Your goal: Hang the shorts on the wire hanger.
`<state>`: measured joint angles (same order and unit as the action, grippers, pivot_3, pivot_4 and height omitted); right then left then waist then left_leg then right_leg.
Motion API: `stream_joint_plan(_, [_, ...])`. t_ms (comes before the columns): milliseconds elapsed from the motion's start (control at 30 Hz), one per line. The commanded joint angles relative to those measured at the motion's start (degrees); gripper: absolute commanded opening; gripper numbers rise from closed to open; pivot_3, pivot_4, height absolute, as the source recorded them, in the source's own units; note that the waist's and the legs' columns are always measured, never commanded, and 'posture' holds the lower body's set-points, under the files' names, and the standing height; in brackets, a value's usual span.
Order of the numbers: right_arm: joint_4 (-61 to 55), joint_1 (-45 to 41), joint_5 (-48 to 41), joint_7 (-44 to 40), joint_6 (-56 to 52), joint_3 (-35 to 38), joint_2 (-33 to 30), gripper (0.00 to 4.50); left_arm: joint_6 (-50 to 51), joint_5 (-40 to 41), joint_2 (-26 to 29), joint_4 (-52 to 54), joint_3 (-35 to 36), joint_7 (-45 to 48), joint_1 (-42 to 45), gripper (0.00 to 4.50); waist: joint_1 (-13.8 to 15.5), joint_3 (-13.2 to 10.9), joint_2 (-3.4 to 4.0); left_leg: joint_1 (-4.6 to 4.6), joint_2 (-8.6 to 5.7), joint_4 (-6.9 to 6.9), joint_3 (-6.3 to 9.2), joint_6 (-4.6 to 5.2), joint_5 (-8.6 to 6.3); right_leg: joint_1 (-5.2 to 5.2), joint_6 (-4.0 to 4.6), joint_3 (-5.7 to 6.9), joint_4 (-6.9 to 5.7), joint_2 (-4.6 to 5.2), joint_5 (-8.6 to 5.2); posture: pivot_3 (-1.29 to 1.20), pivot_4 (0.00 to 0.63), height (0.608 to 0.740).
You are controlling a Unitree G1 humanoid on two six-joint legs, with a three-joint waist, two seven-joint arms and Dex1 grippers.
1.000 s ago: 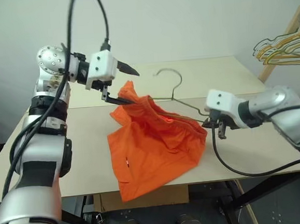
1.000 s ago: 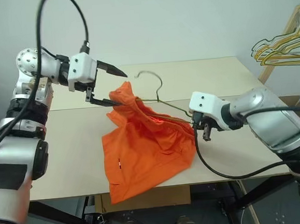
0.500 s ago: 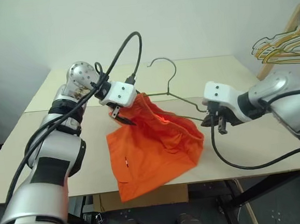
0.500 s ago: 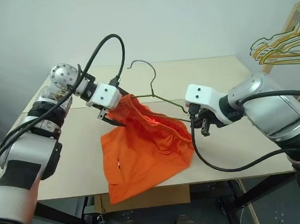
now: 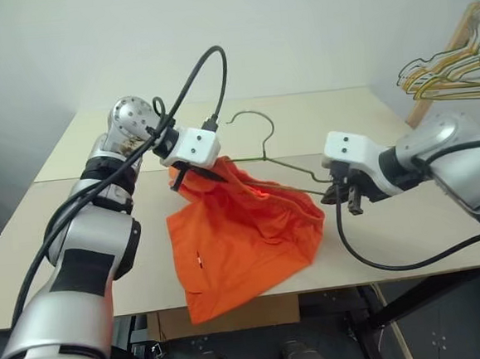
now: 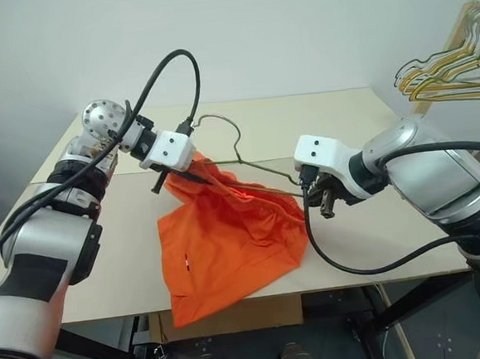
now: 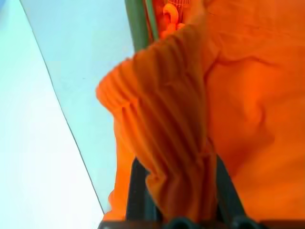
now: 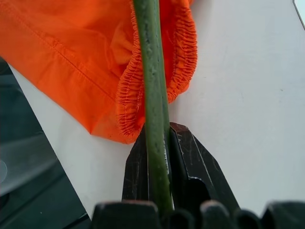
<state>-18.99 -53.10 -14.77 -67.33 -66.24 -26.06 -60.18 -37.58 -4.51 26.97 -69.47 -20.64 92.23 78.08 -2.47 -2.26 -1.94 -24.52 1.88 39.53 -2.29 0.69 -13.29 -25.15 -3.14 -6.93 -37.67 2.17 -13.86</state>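
Orange shorts (image 5: 248, 229) pinched in left tool (image 5: 191, 173), wire hanger (image 5: 284, 162) in right tool (image 5: 341, 192)

**Robot body: appearance, both arms**

Left arm (image 5: 89, 266), left of frame: silver-grey shell segments with black panels and black ribbed joint bands. Round silver joint housing (image 5: 129, 117) at upper centre-left, dotted with small screws. White boxy wrist module (image 5: 194, 146), small dark holes on its face. Thick black cable (image 5: 203, 74) arcs above the arm and plugs into the module.

Right arm (image 6: 439, 172), right of frame: same silver-grey shells and black joint bands; white boxy wrist module (image 6: 321, 151). Black cable (image 6: 371, 261) loops below it.

Fingers (image 8: 193, 162): black, matte, tapered.
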Motion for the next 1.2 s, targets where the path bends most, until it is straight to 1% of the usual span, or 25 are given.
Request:
stream_joint_plan(33, [-0.74, 1.29, -0.37, 1.35, 2.56, 4.75, -0.63, 0.28, 1.03, 1.0, 0.88, 0.88, 0.22, 0.27, 1.18, 0.0, -0.16, 0.0, 0.0, 0.0, 0.0, 0.07, 0.0, 0.0, 0.0, 0.0, 0.0, 0.0, -0.08, 0.0, -0.01, -0.05, 0.0, 0.74])
stream_joint_plan(100, [-1.5, 2.78, -0.46, 2.22, 2.87, 6.06, -1.19, 0.84, 1.79, 1.64, 0.77, 1.0, 0.4, 0.27, 1.12, 0.0, -0.22, 0.0, 0.0, 0.0, 0.0, 0.18, 0.01, 0.0, 0.0, 0.0, -0.01, 0.0, -0.21, 0.0, -0.03, -0.05, 0.0, 0.74])
stream_joint_plan(233, [-3.26, 7.38, -1.19, 4.76, 0.67, 11.08, -2.92, 2.25, 3.85, 2.34, 0.82, 0.97, 0.6, 0.27, 1.26, 0.0, -0.3, 0.0, 0.0, 0.01, 0.0, 0.33, 0.0, -0.01, 0.01, 0.0, -0.13, -0.02, -0.34, 0.0, -0.1, -0.05, 0.0, 0.74])
stream_joint_plan(433, [-7.87, 17.91, -5.17, 9.02, -6.16, 27.18, -5.48, 4.46, 7.3, 4.49, 1.15, 1.32, -0.33, 0.27, 0.8, 0.0, -0.29, 0.0, 0.0, 0.02, -0.01, 0.35, 0.01, -0.01, 0.01, 0.02, -0.12, -0.03, -0.37, 0.0, -0.11, -0.07, 0.0, 0.74])
stream_joint_plan(533, [-8.59, 23.76, -5.95, 11.97, -9.87, 38.12, -4.8, 4.48, 9.58, 4.57, 0.92, 0.94, 0.2, 0.27, 0.39, 0.0, -0.28, 0.0, 0.0, 0.02, -0.01, 0.34, 0.01, -0.01, 0.01, 0.03, -0.12, -0.04, -0.36, 0.0, -0.1, -0.08, 0.0, 0.74])
stream_joint_plan(600, [-9.35, 27.57, -6.67, 13.37, -12.82, 45.16, -3.58, 4.48, 12.52, 5.97, 0.64, 1.0, 0.07, 0.27, 0.12, 0.0, -0.3, 0.0, 0.0, 0.02, -0.02, 0.34, 0.01, -0.01, 0.01, 0.05, -0.12, -0.05, -0.34, 0.0, -0.1, -0.08, 0.0, 0.74])
stream_joint_plan(633, [-11.06, 30.91, -6.62, 13.75, -12.49, 48.72, -2.7, 4.48, 15.28, 7.62, 0.54, 1.5, -0.58, 0.27, 0.0, 0.0, -0.31, 0.0, 0.0, 0.05, -0.02, 0.34, 0.01, -0.01, 0.01, 0.07, -0.13, -0.06, -0.35, 0.0, -0.11, -0.08, 0.0, 0.74])
stream_joint_plan(700, [-15.01, 37.85, -8.54, 12.76, -12.86, 55.74, -0.04, 4.48, 20.31, 11.44, 0.89, 3.24, -2.92, 0.27, -0.42, 0.0, -0.31, 0.0, -0.01, 0.11, -0.01, 0.34, 0.04, -0.01, 0.01, 0.12, -0.14, -0.04, -0.38, -0.02, -0.12, -0.08, 0.0, 0.74])
stream_joint_plan(733, [-17.43, 41.37, -9.8, 12.16, -12.15, 58.7, 2.01, 4.48, 22.1, 12.99, 1.23, 4.11, -4.17, 0.27, -0.65, 0.0, -0.33, 0.01, -0.02, 0.11, -0.01, 0.32, 0.05, -0.01, 0.01, 0.13, -0.36, -0.04, -0.37, -0.04, -0.26, -0.08, 0.0, 0.74])
stream_joint_plan(800, [-20.98, 45.9, -12.07, 12.19, -11.18, 61.84, 5.88, 4.48, 24.06, 15.35, 1.98, 5.67, -6.44, 0.27, -1.1, 0.0, -0.52, 0.01, -0.01, 0.19, -0.01, 0.32, 0.14, -0.01, 0.01, 0.21, -0.46, -0.03, -0.4, -0.08, -0.33, -0.09, 0.0, 0.74])
stream_joint_plan(867, [-25.02, 48.42, -13.73, 15.57, -9.72, 59.77, 12.38, 4.48, 25.52, 17.41, 2.59, 6.75, -8.53, 0.27, -1.3, 0.0, -1.27, 0.01, -0.02, 0.22, 0.0, 0.34, 0.16, -0.01, 0.01, 0.26, -0.47, -0.04, -0.42, -0.1, -0.32, -0.09, 0.0, 0.74])
stream_joint_plan(900, [-26.69, 48.88, -13.53, 18.34, -8.71, 56.84, 15.72, 4.48, 26.16, 18.34, 2.76, 7.12, -9.34, 0.27, -1.28, 0.0, -1.65, 0.01, -0.02, 0.28, 0.01, 0.38, 0.19, -0.01, 0.01, 0.34, -0.46, -0.03, -0.42, -0.13, -0.32, -0.09, 0.0, 0.74])
stream_joint_plan(967, [-28.0, 48.36, -10.88, 25.36, -4.99, 48.29, 21.85, 4.48, 27.61, 20.39, 3.09, 7.86, -10.95, 0.27, -1.08, 0.0, -2.45, 0.01, -0.02, 0.5, 0.06, 0.37, 0.2, -0.02, 0.01, 0.57, -0.45, -0.03, -0.4, -0.18, -0.31, -0.09, 0.0, 0.74])
stream_joint_plan(1033, [-26.33, 46.31, -7.5, 32.26, -1.68, 40.75, 27.45, 4.48, 27.4, 21.53, 3.63, 8.54, -12.86, 0.27, -0.95, 0.0, -3.28, 0.01, -0.01, 0.8, 0.06, 0.26, 0.19, -0.02, 0.0, 0.83, -0.43, -0.05, -0.37, -0.18, -0.33, -0.09, 0.0, 0.74])
stream_joint_plan(1100, [-22.89, 44.39, -4.67, 37.58, 1.67, 35.86, 32.31, 4.48, 26.64, 22.26, 4.24, 9.08, -14.62, 0.27, -0.9, 0.0, -3.5, -0.02, 0.05, 0.8, 0.08, 0.23, 0.2, -0.03, 0.0, 0.8, -0.38, -0.04, -0.38, -0.18, -0.36, -0.08, 0.0, 0.74])
stream_joint_plan(1167, [-18.98, 43.13, -2.65, 40.98, 4.09, 32.3, 35.17, 4.48, 26.83, 23.22, 4.72, 9.33, -15.73, 0.27, -0.76, 0.0, -3.61, -0.02, 0.05, 0.78, 0.07, 0.19, 0.21, -0.02, 0.0, 0.8, -0.35, -0.03, -0.36, -0.19, -0.38, -0.07, 0.0, 0.74])
stream_joint_plan(1200, [-17.06, 42.94, -1.33, 42.25, 5.28, 30.37, 35.6, 4.48, 26.88, 23.45, 4.87, 9.28, -15.98, 0.27, -0.64, 0.0, -3.6, -0.02, 0.05, 0.74, 0.05, 0.18, 0.22, -0.02, 0.0, 0.79, -0.35, -0.03, -0.33, -0.18, -0.38, -0.07, 0.0, 0.74])
